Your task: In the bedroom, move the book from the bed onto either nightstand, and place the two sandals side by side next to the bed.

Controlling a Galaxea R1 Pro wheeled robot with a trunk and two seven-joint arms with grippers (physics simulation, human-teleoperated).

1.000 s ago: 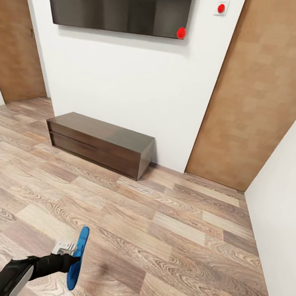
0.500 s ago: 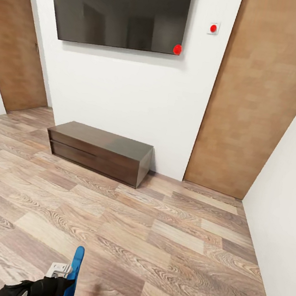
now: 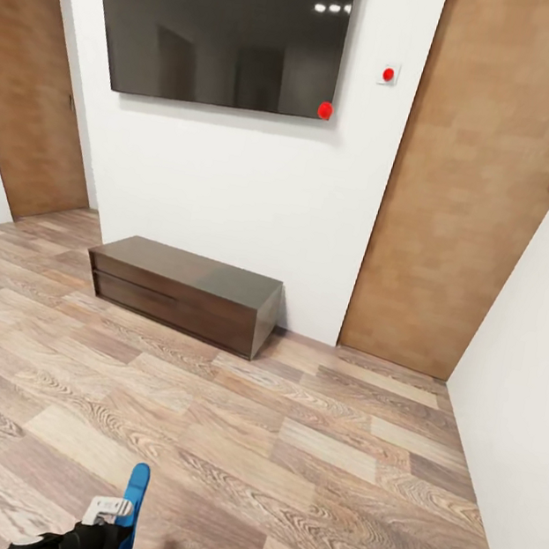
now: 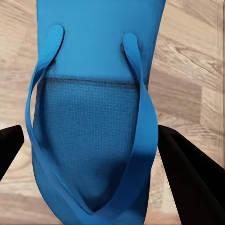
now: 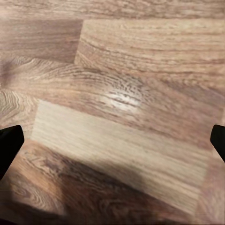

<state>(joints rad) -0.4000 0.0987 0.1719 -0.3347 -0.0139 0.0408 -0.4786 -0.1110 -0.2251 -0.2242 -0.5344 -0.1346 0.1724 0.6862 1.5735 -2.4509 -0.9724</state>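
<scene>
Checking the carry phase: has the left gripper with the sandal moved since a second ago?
Cannot tell. The whole head view shifted, the cabinet too, so the camera moved; the left gripper and sandal just sit lower in frame.

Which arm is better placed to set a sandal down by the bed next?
Left. The left gripper already holds a blue sandal between its fingers; the right gripper is open over bare wood floor.
</scene>
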